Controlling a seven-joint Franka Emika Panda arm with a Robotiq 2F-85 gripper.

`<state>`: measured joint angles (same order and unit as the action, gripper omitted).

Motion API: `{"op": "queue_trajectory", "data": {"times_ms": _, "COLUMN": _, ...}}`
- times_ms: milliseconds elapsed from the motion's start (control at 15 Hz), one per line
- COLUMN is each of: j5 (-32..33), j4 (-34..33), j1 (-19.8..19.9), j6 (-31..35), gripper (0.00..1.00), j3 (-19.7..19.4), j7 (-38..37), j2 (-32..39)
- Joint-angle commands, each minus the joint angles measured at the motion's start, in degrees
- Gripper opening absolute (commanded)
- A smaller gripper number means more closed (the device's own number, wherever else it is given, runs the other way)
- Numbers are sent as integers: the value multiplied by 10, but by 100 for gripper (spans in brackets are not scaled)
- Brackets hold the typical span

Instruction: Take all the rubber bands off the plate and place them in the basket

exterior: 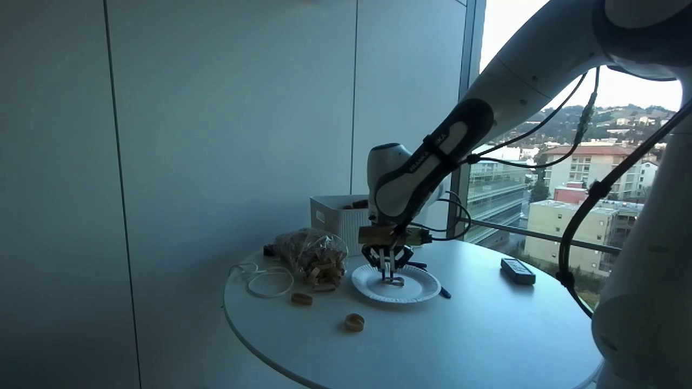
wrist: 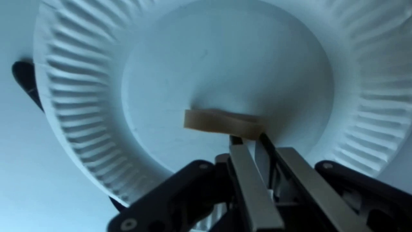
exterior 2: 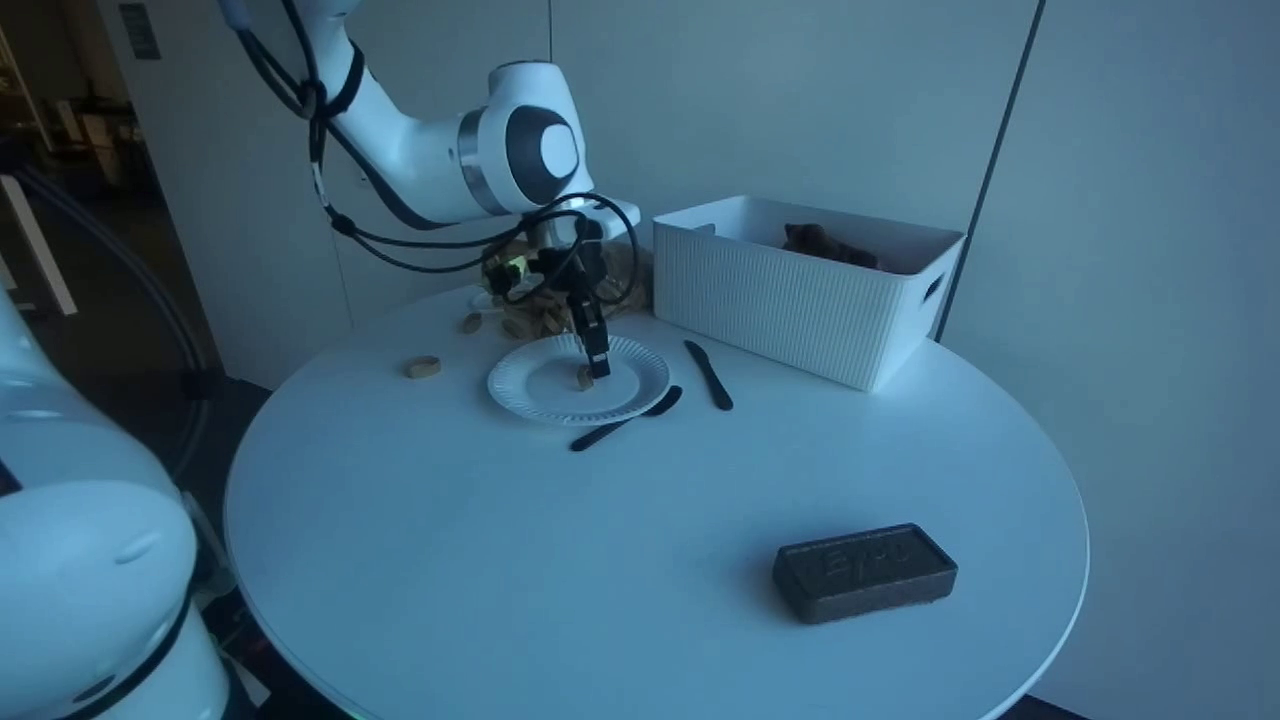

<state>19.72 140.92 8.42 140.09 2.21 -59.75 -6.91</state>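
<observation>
the round table [exterior 2: 480, 580] has a curved edge, well apart from the plate [wrist: 80, 106] on the side of the dark eraser [exterior 2: 865, 575], a broad stretch of tabletop between the two. within the plate's fluted rim, apart from it, is a tan rubber band [wrist: 222, 124]. the gripper [wrist: 249, 138] points down at it, jaws narrow with a slim gap; i cannot tell whether they pinch the band. one dark utensil [exterior 2: 708, 378] lies between the plate and the white basket [exterior 2: 770, 300], which stands near the wall [exterior: 232, 108] and holds something dark brown [exterior 2: 830, 245]; another utensil [exterior 2: 602, 433] is partly hidden by the plate's rim. a clear bag [exterior: 319, 256] of tan loops [exterior: 324, 273] lies near the plate; two loose bands [exterior: 354, 322] and a white ring of cord [exterior: 270, 296] lie nearer the table's edge. the arm [exterior: 519, 92] carries cables [exterior 2: 341, 222] above the tabletop.
</observation>
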Motion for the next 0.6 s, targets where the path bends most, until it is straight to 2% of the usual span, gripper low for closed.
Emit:
{"op": "queue_trajectory", "data": {"times_ms": 0, "j5": 63, "j4": 8, "j1": -8, "j6": -27, "gripper": 52, "j3": 3, "j7": -27, "j2": -33}}
{"op": "queue_trajectory", "data": {"times_ms": 400, "j5": 11, "j4": 15, "j1": -33, "j6": -59, "gripper": 95, "j3": -3, "j7": 73, "j2": -51}}
{"op": "queue_trajectory", "data": {"times_ms": 533, "j5": 14, "j4": 14, "j1": -34, "j6": -65, "gripper": 100, "j3": -2, "j7": 104, "j2": -51}}
